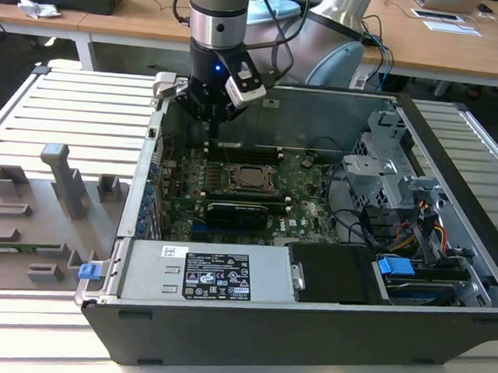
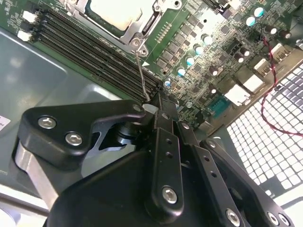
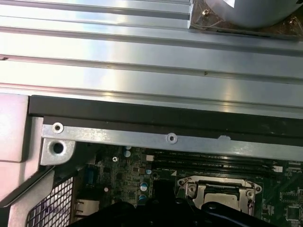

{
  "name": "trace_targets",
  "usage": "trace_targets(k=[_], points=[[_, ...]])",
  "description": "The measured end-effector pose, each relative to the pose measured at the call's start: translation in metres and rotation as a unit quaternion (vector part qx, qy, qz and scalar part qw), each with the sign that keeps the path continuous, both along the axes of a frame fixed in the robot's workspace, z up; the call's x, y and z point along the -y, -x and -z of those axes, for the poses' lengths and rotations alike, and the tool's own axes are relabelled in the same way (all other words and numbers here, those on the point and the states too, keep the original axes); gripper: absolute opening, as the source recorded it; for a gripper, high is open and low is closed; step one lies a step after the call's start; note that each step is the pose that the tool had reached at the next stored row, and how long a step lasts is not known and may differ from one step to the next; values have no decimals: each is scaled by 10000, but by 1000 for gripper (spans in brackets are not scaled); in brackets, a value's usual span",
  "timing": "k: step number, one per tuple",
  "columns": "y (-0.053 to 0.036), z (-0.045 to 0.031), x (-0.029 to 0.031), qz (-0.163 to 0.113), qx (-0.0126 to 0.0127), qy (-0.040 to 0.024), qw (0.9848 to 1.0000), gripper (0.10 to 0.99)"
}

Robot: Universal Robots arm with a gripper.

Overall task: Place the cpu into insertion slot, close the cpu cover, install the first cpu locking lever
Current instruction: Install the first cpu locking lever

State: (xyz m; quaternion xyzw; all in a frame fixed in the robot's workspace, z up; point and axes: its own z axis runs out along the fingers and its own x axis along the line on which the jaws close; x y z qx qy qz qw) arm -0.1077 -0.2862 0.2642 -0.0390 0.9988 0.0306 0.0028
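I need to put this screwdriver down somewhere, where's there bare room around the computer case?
Bare slatted table lies on the exterior view's left, behind the grey fixture board, and a strip runs along the case's right side. Inside the computer case it is crowded: the gripper hangs over the motherboard, with drive cage and cables alongside.

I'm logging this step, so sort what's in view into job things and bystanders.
Job things:
- chip, seated in the socket
- cover frame around it
- thin wire lever, running to the gripper

Lying about:
- grey fixtures beside the case
- power supply
- memory slots
- blue clip
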Motion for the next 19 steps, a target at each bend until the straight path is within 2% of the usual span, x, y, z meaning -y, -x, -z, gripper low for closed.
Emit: trace_targets(k=[5, 7, 11, 14, 19], points=[[-126, 9, -4, -1, -2, 0, 10000, 106], [-238, 11, -6, -1, -10, 1, 10000, 106], [-346, 12, -6, -1, -19, 0, 10000, 106], [-461, 14, -8, -1, -31, 0, 10000, 106], [-489, 14, -8, 0, -35, 0, 10000, 106]])
